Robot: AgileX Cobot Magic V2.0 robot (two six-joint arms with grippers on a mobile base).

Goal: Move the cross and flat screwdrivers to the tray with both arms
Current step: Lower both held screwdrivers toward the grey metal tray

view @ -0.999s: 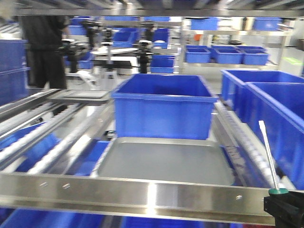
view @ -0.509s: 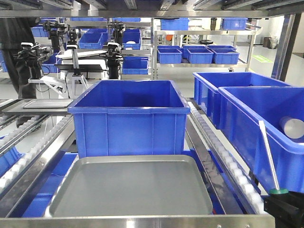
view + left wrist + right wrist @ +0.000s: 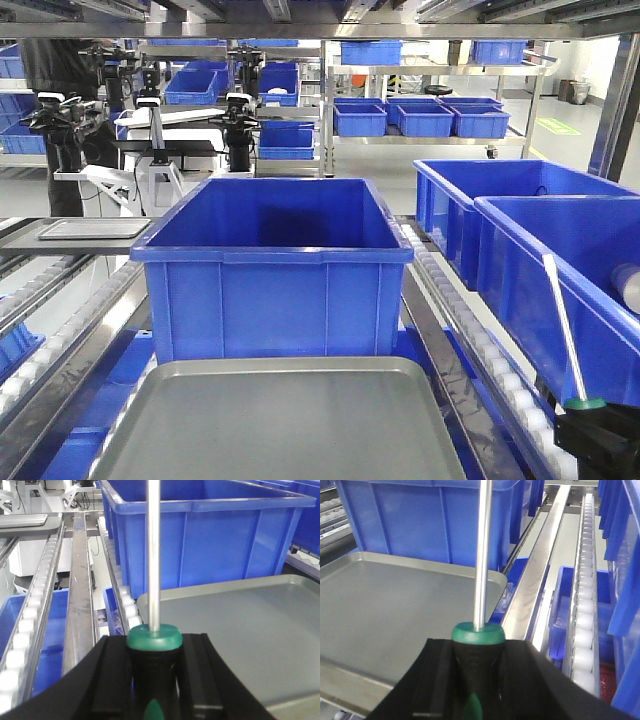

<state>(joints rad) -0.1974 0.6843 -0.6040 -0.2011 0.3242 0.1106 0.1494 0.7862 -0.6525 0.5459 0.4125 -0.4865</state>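
In the left wrist view my left gripper [image 3: 155, 647] is shut on a screwdriver's black and green handle [image 3: 153, 639]. Its silver shaft [image 3: 153, 555] stands straight up, left of the grey tray [image 3: 240, 625]. My right gripper [image 3: 479, 647] is shut on the other screwdriver [image 3: 478, 632], whose shaft [image 3: 482, 555] rises at the tray's [image 3: 395, 600] right side. The front view shows the tray [image 3: 280, 420] at bottom centre and the right gripper [image 3: 598, 440] at the lower right with its screwdriver [image 3: 562, 320] upright. The left one's tip is out of view and the right one's is too small to make out, so cross and flat cannot be told apart.
A deep blue crate [image 3: 270, 270] stands right behind the tray. More blue crates [image 3: 560, 250] line the right side. Roller rails [image 3: 35, 610] run left of the tray and other roller rails [image 3: 585, 605] run to its right. Other robot arms [image 3: 150, 110] stand far back.
The front view has advanced: the steel crossbar has dropped out of frame, and the tray and crate now look closer. Relative to the camera, the right gripper and its screwdriver have stayed put.
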